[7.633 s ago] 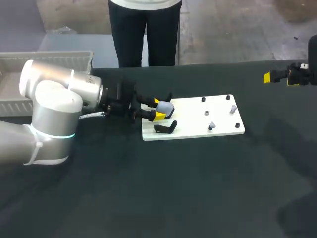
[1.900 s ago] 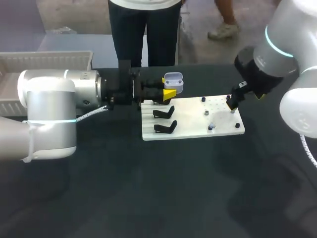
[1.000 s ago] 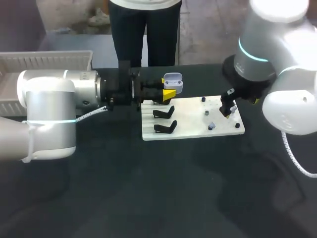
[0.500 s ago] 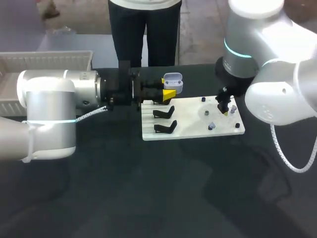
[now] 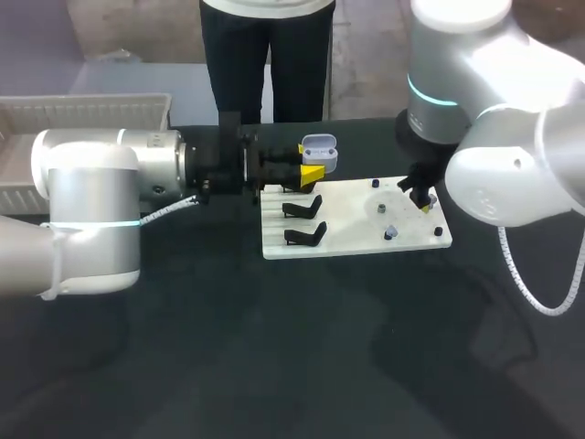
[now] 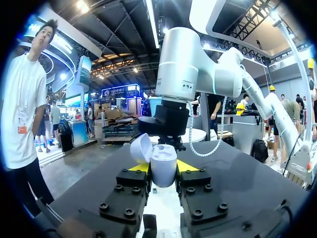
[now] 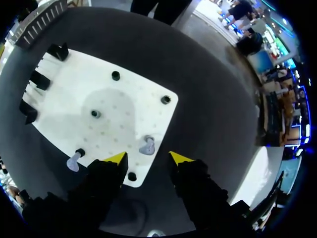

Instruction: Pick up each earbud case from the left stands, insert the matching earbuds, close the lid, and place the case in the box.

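My left gripper (image 5: 306, 170) is shut on a pale earbud case (image 5: 319, 151), held upright above the back left corner of the white board (image 5: 352, 240), its lid open. In the left wrist view the case (image 6: 163, 157) sits between the yellow tips of this gripper (image 6: 163, 169), with the lid (image 6: 139, 148) tipped aside. My right gripper (image 5: 422, 200) points down over the board's right end. In its wrist view, the gripper (image 7: 148, 157) stands open, a grey earbud (image 7: 147, 146) just ahead between the tips, untouched. A second earbud (image 7: 74, 161) lies by the board's edge.
Three empty black stands (image 5: 303, 207) (image 5: 305, 236) sit at the board's left end. Small black pegs (image 7: 115, 76) (image 7: 166, 99) dot the board. A pale slatted box (image 5: 87, 114) stands at the table's back left, behind my left arm. Dark cloth covers the table.
My right arm has swung in over the board's right end, and its fingers have drawn closer together on either side of the earbud. The left arm with the case has risen.
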Available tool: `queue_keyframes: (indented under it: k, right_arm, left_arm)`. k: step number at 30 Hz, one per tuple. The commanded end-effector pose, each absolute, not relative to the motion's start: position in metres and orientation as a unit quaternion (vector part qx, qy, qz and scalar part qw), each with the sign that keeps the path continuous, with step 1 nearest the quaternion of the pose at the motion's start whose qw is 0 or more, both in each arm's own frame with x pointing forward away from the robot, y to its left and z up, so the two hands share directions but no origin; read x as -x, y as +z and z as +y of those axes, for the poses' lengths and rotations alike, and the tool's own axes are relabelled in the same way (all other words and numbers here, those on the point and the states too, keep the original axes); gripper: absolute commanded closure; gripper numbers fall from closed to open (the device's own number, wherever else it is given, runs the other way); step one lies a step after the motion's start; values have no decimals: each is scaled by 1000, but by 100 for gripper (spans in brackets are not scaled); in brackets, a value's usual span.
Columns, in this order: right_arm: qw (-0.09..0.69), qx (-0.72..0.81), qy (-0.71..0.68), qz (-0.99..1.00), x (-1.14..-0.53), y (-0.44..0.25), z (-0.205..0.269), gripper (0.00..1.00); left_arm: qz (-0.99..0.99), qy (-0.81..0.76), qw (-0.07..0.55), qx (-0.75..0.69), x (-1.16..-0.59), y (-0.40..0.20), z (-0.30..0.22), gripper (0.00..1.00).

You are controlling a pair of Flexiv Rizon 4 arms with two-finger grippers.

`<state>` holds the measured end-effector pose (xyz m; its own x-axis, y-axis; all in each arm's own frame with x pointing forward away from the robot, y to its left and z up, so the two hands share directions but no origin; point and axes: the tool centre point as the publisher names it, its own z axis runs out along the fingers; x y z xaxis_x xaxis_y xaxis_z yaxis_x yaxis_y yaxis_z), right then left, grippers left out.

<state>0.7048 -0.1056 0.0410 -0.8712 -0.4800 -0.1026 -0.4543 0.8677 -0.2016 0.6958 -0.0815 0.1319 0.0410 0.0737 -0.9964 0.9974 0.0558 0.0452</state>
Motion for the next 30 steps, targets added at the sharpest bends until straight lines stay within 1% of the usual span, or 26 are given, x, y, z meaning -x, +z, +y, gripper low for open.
queue_keyframes:
  k: [1,7,18,21,23,27,30]
  right_arm:
    - [71,243,-87,964,-710,38,-102,49]
    - [70,245,-86,963,-714,34,-100,52]
    - [67,243,-85,964,-715,31,-101,52]
    - [67,240,-84,965,-715,31,-102,54]
    - [68,238,-83,965,-714,31,-102,57]
    - [69,234,-82,966,-714,30,-103,59]
    - [69,234,-81,966,-714,30,-103,59]
  left_arm:
    - [522,-454,508,-513,-694,132,-82,100]
    - [522,-454,508,-513,-694,132,-82,100]
    - [522,-454,508,-513,-694,132,-82,100]
    - [522,-454,508,-513,-694,132,-82,100]
    - [522,-454,508,-513,-694,132,-82,100]
    - [522,-454,508,-513,-694,132,-82,100]
    - [522,-454,508,-513,-694,132,-82,100]
